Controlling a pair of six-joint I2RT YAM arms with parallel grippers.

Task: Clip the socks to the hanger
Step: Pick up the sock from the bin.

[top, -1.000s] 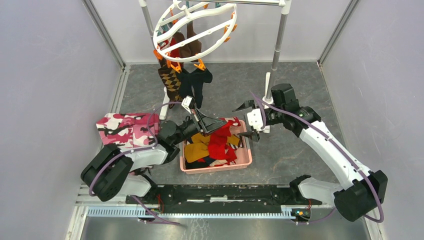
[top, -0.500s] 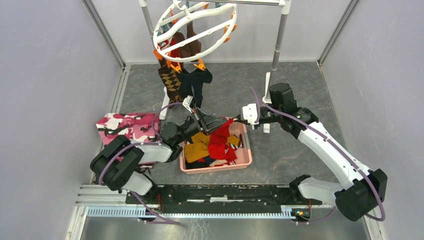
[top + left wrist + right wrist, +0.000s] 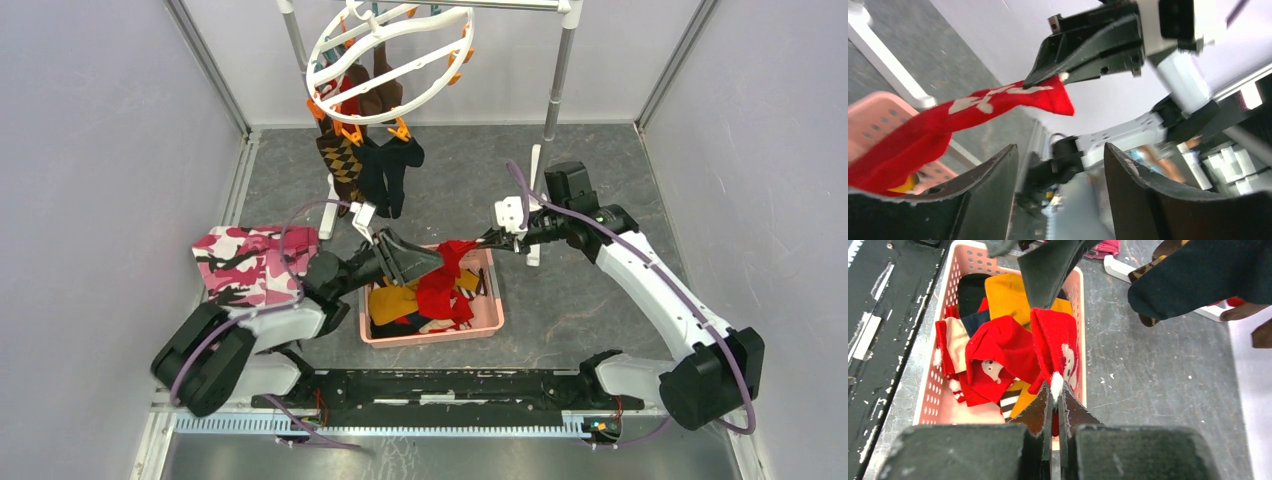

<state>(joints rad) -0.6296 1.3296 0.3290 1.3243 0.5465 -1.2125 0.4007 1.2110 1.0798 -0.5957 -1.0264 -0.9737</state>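
**A:** Between the right pincer (image 3: pixel 1055 392) tips, what changed?

**B:** It has pressed together on the red sock (image 3: pixel 1053 340), pinching its white-tufted end. The left pincer (image 3: pixel 1059 150) has just spread and let go. I'd call it a handover, with clipping not yet begun.

**A:** Around it?

**B:** Ahead of it, the sock trails toward the pink basket (image 3: pixel 943 305) of socks (image 3: pixel 1003 295), under the left pincer's finger. The hanger (image 3: pixel 390 60) hangs well beyond, with hung socks (image 3: pixel 380 165) crowding its near clips.
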